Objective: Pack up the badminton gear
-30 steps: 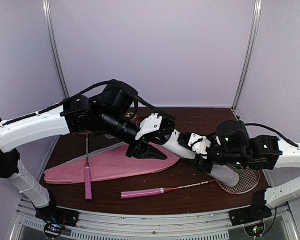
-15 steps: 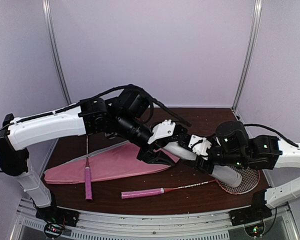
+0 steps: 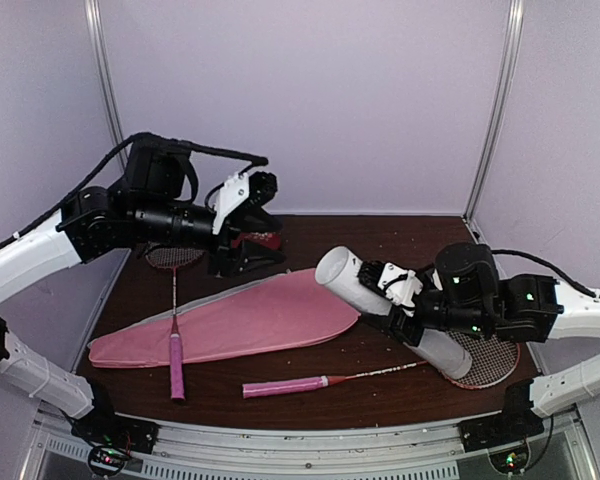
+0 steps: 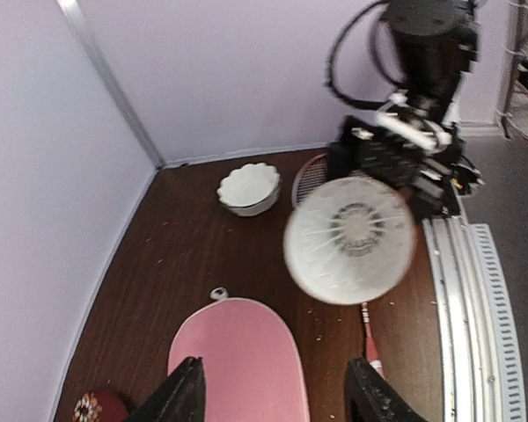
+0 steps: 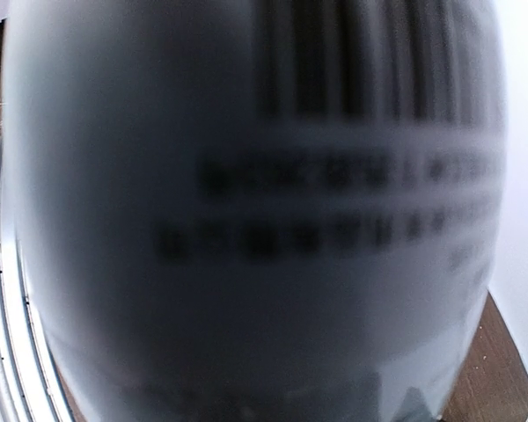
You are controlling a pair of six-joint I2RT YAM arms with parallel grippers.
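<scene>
The desk (image 3: 405, 240) is carrying the pink bag (image 3: 230, 320), which is lying flat and seemingly unfilled, probably waiting for the rackets once the small items are stowed. The right end effector (image 3: 405, 310) is pinching the white tube (image 3: 352, 285) around its middle and tilting its open mouth up toward the left arm, evidently to present it for loading. The two rackets are lying apart on the desk: one (image 3: 176, 360) is resting across the bag's narrow end, the other (image 3: 285, 386) is sitting nearer the front edge with its head under the right arm. One shuttlecock (image 4: 350, 239) is sitting inside the tube's mouth. Another (image 4: 248, 186) is waiting loose near the far wall. The left end effector (image 4: 277, 396) is hovering spread and empty above the bag.
</scene>
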